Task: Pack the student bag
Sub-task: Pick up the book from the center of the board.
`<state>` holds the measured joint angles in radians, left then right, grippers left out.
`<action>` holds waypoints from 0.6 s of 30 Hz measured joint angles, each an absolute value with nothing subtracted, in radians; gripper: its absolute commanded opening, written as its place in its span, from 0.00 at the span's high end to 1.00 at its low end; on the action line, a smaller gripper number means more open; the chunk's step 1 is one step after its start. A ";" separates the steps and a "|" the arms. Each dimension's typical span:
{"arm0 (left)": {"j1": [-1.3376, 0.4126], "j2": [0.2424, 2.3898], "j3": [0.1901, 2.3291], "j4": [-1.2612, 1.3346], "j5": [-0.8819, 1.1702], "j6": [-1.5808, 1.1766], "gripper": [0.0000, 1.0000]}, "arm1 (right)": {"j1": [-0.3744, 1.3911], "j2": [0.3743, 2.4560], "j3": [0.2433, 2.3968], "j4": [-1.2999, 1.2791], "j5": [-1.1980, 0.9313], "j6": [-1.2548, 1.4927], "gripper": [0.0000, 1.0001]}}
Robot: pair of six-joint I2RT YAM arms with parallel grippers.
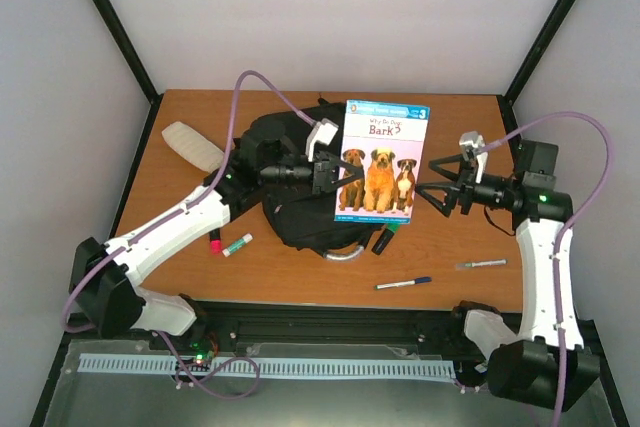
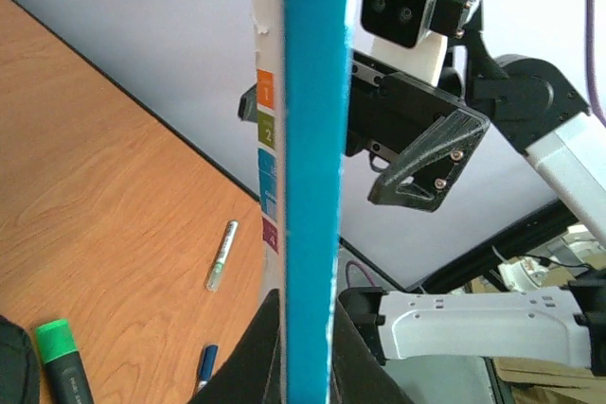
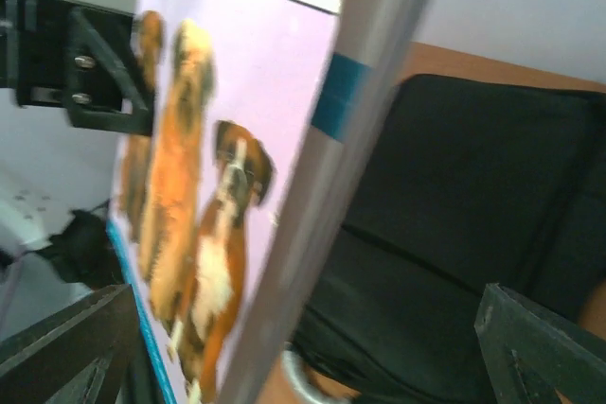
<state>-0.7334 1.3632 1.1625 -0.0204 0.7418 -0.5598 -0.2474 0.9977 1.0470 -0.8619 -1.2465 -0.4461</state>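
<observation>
Left pincer tight on book; right pincer wide, seemingly clear.

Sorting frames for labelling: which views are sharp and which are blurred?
Top external view: sharp, evenly lit, the title on the book readable. Left wrist view: mostly clear, the book's blue edge blocking the middle. Right wrist view: smeared, the dogs on the cover and the student bag soft.

My wooden bench carries the student bag at its middle. A cream pouch lies far left, and a pink marker and a green-capped marker near left. A green highlighter lies beside the bag, with a blue pen and a grey pen near right.
</observation>
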 measured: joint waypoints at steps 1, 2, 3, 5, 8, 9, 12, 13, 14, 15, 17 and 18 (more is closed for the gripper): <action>-0.725 1.365 1.157 0.003 0.759 -0.570 0.99 | -0.228 1.009 1.052 -0.860 -1.261 -0.443 0.00; -0.722 1.367 1.153 0.018 0.772 -0.578 0.99 | -0.203 1.022 1.059 -0.857 -1.275 -0.436 0.00; -0.721 1.368 1.146 0.038 0.791 -0.588 0.99 | -0.179 1.037 1.066 -0.856 -1.286 -0.429 0.00; -0.721 1.370 1.135 0.069 0.826 -0.605 0.99 | -0.137 1.065 1.086 -0.856 -1.303 -0.423 0.00; -0.722 1.370 1.126 0.110 0.868 -0.618 0.99 | -0.092 1.110 1.117 -0.857 -1.331 -0.418 0.00; -0.722 1.370 1.124 0.120 0.879 -0.620 0.99 | -0.083 1.124 1.125 -0.859 -1.346 -0.418 0.01; -0.722 1.369 1.124 0.136 0.887 -0.622 0.99 | -0.069 1.153 1.133 -0.877 -1.395 -0.422 0.03; -0.722 1.369 1.124 0.135 0.884 -0.622 0.99 | -0.066 1.157 1.133 -0.888 -1.412 -0.422 0.05; -0.722 1.369 1.124 0.133 0.879 -0.621 0.99 | -0.064 1.158 1.133 -0.895 -1.430 -0.423 0.06; -0.722 1.369 1.124 0.129 0.871 -0.620 0.99 | -0.064 1.154 1.132 -0.900 -1.448 -0.422 0.07; -0.722 1.369 1.125 0.112 0.839 -0.616 0.99 | -0.063 1.137 1.130 -0.902 -1.480 -0.416 0.11; -0.722 1.369 1.125 0.100 0.819 -0.613 0.99 | -0.062 1.125 1.128 -0.900 -1.489 -0.411 0.14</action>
